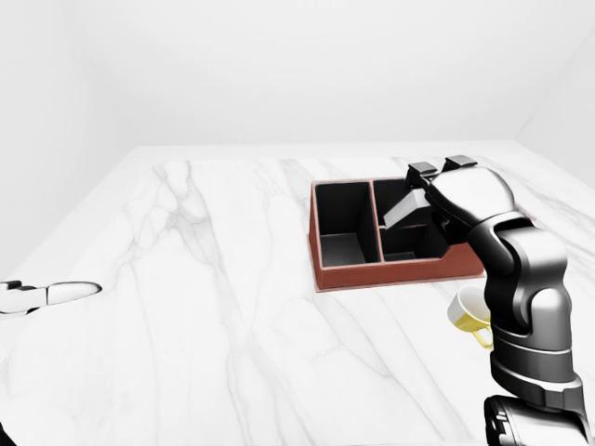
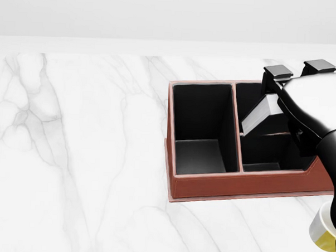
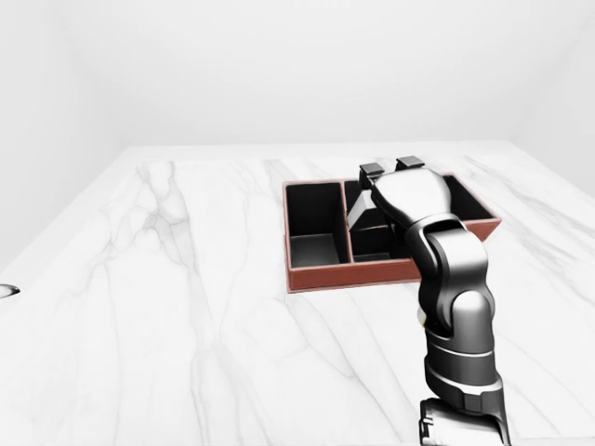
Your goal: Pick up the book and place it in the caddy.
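The red-brown caddy [image 2: 210, 186] with black compartments stands on the white marble table at the right of the head view. My right hand [image 2: 295, 92] hovers over the caddy's middle compartments, fingers closed round the book [image 2: 261, 115], a grey-white slab. The book tilts down towards those compartments, its lower end in plain view above them. The left compartment [image 2: 204, 136] holds nothing. My left hand [image 1: 51, 295] rests low at the left edge of the left-eye view, far from the caddy, with fingers stretched out and holding nothing.
A yellow and white mug [image 1: 469, 311] stands on the table just below the caddy's right end, partly behind my right forearm [image 1: 521, 279]. The marble table [image 1: 214, 307] spreads wide to the left of the caddy. White walls lie beyond the table's edges.
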{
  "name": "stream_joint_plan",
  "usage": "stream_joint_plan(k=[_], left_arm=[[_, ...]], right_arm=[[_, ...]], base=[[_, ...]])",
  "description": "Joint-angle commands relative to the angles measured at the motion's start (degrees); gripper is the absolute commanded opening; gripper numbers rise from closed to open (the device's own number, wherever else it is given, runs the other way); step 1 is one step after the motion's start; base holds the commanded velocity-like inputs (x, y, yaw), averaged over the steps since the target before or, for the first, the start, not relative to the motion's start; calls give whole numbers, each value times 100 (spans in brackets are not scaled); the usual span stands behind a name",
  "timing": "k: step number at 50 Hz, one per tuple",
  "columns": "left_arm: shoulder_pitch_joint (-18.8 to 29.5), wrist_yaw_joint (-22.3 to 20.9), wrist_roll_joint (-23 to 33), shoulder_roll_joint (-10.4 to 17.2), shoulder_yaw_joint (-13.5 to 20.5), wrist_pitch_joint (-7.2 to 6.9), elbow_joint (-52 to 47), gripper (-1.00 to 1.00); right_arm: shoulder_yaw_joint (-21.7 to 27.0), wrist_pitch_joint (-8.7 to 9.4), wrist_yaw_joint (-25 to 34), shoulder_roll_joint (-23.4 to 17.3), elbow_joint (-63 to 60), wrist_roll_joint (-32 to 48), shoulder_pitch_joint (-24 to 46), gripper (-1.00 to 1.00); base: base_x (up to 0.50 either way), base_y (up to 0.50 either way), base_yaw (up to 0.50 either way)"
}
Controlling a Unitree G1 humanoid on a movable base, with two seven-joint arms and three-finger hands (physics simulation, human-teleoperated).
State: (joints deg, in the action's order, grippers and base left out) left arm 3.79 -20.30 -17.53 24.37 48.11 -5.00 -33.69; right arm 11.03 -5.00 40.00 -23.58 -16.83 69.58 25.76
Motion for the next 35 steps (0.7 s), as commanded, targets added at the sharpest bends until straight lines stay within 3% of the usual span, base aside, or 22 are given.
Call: stream_joint_plan(k=[1, 16, 35], left_arm=[[1, 0, 4, -5, -9, 0, -7, 100], [-4, -5, -19, 1, 12, 0, -31, 100], [-13, -6, -43, 0, 37, 0, -7, 100]], right_arm=[[-143, 0, 0, 294, -92, 352, -53, -100], [-378, 0, 0, 625, 89, 929, 6, -100], [-377, 0, 0, 496, 396, 1244, 157, -100]], base=[[0, 0, 0], [0, 0, 0], [0, 0, 0]])
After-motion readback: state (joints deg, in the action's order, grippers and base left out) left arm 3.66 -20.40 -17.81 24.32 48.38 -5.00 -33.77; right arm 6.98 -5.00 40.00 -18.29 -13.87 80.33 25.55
